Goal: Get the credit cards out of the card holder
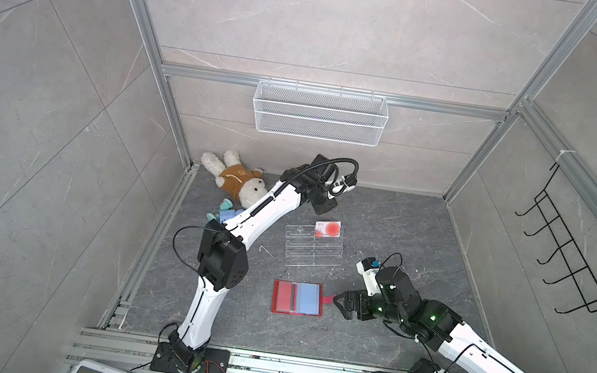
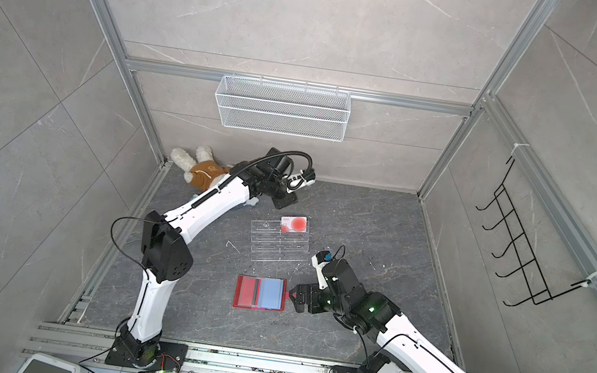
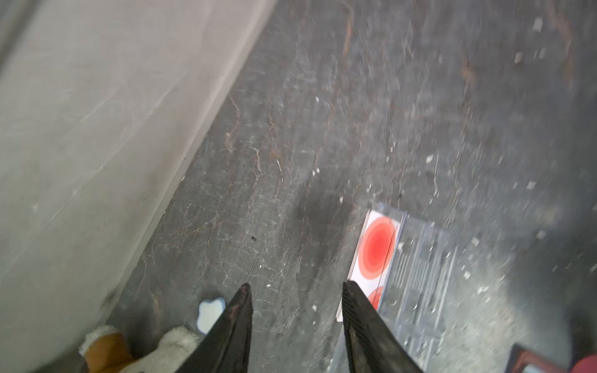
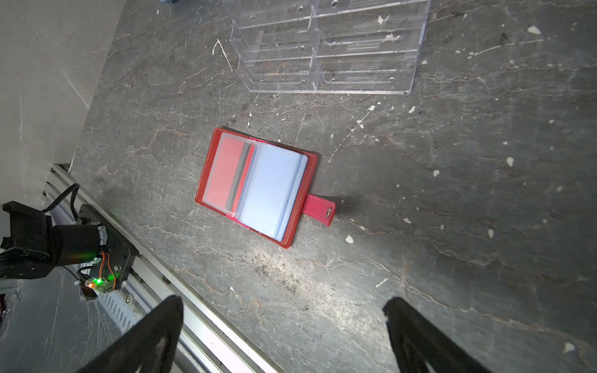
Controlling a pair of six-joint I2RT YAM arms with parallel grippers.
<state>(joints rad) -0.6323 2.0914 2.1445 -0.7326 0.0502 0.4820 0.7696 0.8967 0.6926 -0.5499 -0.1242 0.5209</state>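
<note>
Left gripper [image 3: 295, 285] hangs half open and empty near the worktop's [image 1: 402, 226] back edge. Right gripper [image 4: 282, 302] gapes wide, empty, beside the open holder [image 1: 298, 298] mid-worktop. Cards [image 1: 327, 229] sit in the stand's [image 1: 304, 249] back-right corner.

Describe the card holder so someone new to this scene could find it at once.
On the dark stone tabletop, find the clear acrylic stand near the middle. Just in front of it, toward the arm bases, lies the card holder, open flat. It is the only red booklet there, with pale blue sleeves inside and a snap strap pointing toward the right end effector.
</note>
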